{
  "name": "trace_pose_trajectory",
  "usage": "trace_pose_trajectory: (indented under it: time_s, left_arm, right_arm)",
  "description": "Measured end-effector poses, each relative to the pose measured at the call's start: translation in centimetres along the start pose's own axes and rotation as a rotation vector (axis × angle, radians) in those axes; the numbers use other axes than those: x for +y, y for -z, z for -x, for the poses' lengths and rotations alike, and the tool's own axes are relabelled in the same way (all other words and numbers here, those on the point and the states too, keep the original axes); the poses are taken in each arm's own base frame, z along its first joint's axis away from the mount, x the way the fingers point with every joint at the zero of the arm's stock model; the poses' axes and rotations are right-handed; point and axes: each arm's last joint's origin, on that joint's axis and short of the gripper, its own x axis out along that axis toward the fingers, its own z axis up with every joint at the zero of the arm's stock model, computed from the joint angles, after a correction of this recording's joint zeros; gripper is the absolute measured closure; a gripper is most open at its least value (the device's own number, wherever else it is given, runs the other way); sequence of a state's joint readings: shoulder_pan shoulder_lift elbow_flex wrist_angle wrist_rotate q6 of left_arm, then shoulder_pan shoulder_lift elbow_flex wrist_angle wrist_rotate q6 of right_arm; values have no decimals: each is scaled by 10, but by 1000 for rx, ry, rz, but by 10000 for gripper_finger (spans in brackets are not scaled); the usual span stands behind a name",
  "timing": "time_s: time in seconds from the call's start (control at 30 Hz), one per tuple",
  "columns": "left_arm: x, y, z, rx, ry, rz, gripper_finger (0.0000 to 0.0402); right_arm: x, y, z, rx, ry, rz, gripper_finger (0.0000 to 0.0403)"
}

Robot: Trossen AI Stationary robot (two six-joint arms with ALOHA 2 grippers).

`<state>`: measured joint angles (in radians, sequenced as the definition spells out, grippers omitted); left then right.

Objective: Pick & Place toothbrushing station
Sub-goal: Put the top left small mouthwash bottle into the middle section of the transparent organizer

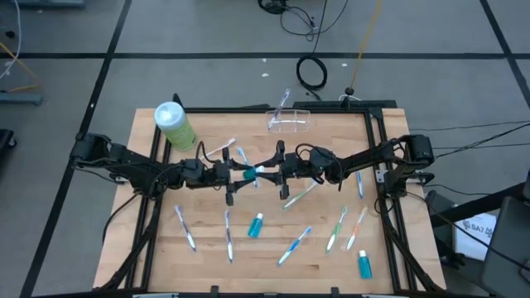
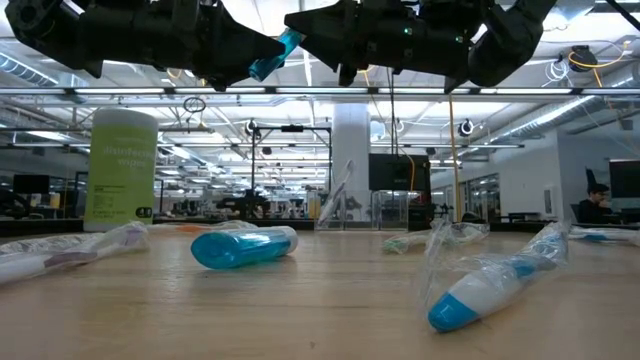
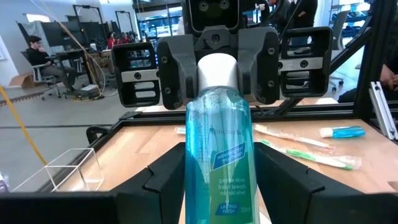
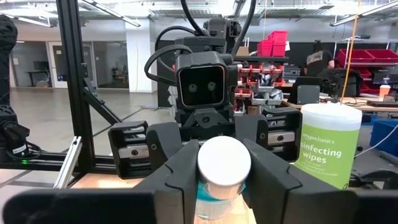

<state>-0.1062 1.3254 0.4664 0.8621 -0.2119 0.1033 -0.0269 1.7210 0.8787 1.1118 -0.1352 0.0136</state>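
Observation:
A small teal tube (image 1: 250, 173) with a white cap hangs in the air above the middle of the table, between my two grippers. My left gripper (image 1: 240, 174) is shut on its teal body. My right gripper (image 1: 263, 172) faces it and is shut on the capped end. The low view shows the tube (image 2: 272, 55) tilted, high above the tabletop. The clear plastic cup (image 1: 288, 121) stands at the table's far edge with one toothbrush in it. Several wrapped toothbrushes (image 1: 294, 246) and two more teal tubes (image 1: 256, 224) lie on the near half of the table. My left gripper pinches the tube's teal body (image 3: 219, 186) between its two fingers, at the end away from the cap. The fingers lie level, coming from the table's left, along the tube. The tube is clear of the table. My right gripper has the white cap (image 4: 224, 163) between its two fingers, one on each side. The fingers come level from the table's right, pointing at my left gripper. The teal body reaches away from the cap toward the other arm.
A large green canister with a white lid (image 1: 175, 124) stands at the far left of the table. A black frame rail (image 1: 377, 157) runs round the table's edges. Toothbrushes (image 1: 185, 228) and a tube (image 1: 364, 264) are scattered along the near side.

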Motion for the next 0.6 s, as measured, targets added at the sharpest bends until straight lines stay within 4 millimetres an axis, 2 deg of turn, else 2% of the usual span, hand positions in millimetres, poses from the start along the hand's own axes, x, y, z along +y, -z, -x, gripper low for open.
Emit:
trace_pose_trajectory:
  time_s: [0.33,0.6]
  left_arm:
    - [0,0,0,1,1,32,215]
    - [1,0,0,5,-21,56,142]
  right_arm:
    - [0,1,0,10,3,-4,310]
    - [-3,13,2,132,16,-18,306]
